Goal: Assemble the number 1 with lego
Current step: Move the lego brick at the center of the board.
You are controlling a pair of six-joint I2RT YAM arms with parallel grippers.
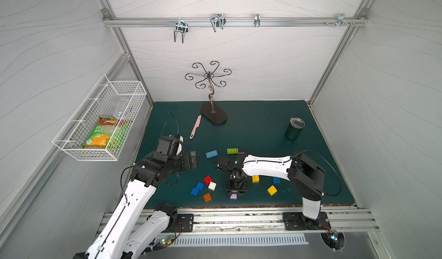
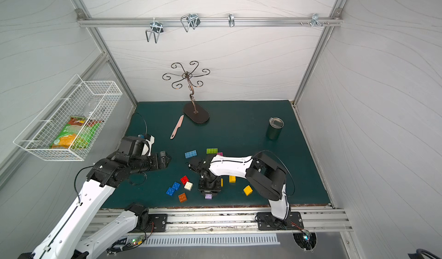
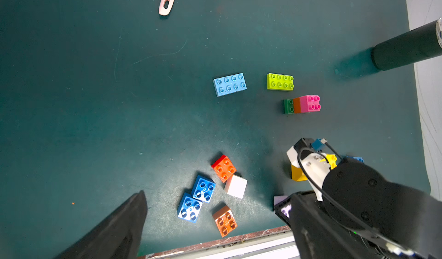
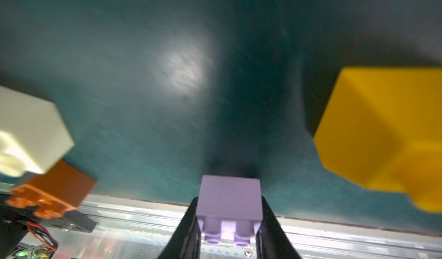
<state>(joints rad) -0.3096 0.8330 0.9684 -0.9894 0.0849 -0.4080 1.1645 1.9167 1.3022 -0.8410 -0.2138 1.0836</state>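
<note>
now the right claw (image 4: 229, 213) pinches the lilac brick (image 4: 229, 195) — the pink-topped stack (image 3: 302, 104) lies farther back, beyond its forearm; left claw (image 1: 193, 159) gapes, empty.

— What sits on the dark green table (image 1: 251, 131)?
— At its far edge, mid-frame, a metal hook stand (image 1: 213, 113). Just left of it lies a pink knife (image 1: 195, 127). Toward the right stands a dark tumbler (image 1: 294, 128), upright.
— And the bricks?
— A light-blue brick (image 1: 211, 154) and a lime brick (image 1: 232, 151) lie side by side, apart. Lower in the frame there's a cluster: red brick (image 1: 207, 179), two blue bricks (image 1: 200, 186), white brick (image 1: 212, 186), orange brick (image 1: 207, 197). A yellow brick (image 1: 272, 190) lies off to the right.
</note>
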